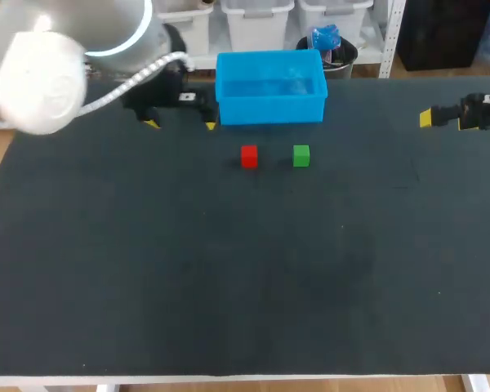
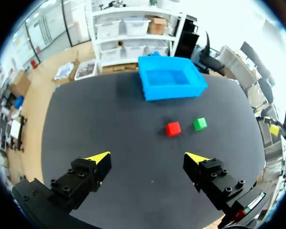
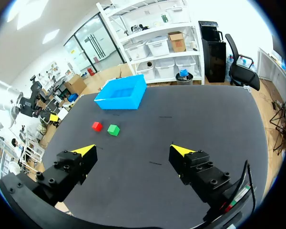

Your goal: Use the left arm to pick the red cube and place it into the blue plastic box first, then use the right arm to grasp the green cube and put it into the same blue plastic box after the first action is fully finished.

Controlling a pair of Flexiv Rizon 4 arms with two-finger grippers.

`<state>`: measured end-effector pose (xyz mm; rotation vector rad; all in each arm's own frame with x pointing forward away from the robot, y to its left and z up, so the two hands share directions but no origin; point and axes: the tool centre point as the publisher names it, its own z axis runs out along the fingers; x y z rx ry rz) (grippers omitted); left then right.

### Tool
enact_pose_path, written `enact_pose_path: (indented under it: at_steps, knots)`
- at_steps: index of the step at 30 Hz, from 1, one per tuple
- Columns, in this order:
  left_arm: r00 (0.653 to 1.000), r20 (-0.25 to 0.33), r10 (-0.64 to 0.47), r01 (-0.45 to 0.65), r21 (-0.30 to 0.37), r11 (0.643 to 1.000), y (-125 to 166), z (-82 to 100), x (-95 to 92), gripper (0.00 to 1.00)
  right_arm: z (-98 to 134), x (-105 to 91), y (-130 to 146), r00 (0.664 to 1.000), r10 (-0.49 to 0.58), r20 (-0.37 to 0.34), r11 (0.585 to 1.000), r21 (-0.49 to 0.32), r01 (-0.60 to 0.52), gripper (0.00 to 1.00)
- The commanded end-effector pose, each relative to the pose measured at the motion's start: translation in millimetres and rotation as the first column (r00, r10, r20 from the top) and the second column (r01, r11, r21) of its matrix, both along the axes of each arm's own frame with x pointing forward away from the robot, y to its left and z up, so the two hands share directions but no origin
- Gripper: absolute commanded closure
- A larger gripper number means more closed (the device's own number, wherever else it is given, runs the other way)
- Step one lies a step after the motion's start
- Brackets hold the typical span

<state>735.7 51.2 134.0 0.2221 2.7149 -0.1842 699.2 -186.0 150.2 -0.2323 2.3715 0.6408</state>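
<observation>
You are looking down on a black matte counter (image 1: 229, 286). In the upper middle of the frame, a small red cube (image 1: 249, 156) and a small green cube (image 1: 301, 155) are sitting side by side, apart, just below the open blue plastic box (image 1: 269, 86). Your left gripper (image 1: 180, 124) is hovering released beside the box's left end. Your right gripper (image 3: 133, 150) is hovering released at the upper right.

Red cube (image 2: 173, 129) and green cube (image 2: 199, 124) side by side ahead of the wide-open left end effector (image 2: 148, 156).

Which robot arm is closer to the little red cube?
Left. The left arm hangs a short way left of the red cube, beside the blue box. The right arm is far off on the other side, past the green cube.
</observation>
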Motion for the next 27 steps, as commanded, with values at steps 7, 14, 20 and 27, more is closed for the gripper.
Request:
enact_pose_path:
  at_steps: [7, 14, 20, 27]
  knots:
    - [0.991, -0.077, 0.109, -0.100, 0.107, 0.989, -54.2, -23.3, 32.1, 0.00, -0.3, 0.5, 0.3, 1.000, 0.000, 0.000, 1.000, -0.001, 0.000, 0.00]
    - [0.980, -0.099, 0.174, -0.159, 0.144, 0.977, -63.1, -30.8, 34.0, 0.00, -0.3, 0.5, 0.3, 1.000, 0.000, 0.000, 1.000, -0.001, 0.000, 0.00]
    - [0.977, -0.114, 0.180, -0.167, 0.117, 0.979, -73.9, -41.3, 35.6, 0.00, -0.3, 0.5, 0.3, 1.000, 0.000, 0.000, 1.000, -0.001, 0.000, 0.00]
    - [0.980, -0.129, 0.155, -0.144, 0.093, 0.985, -86.3, -60.9, 39.8, 0.00, -0.3, 0.5, 0.3, 1.000, 0.000, 0.000, 1.000, -0.001, 0.000, 0.00]
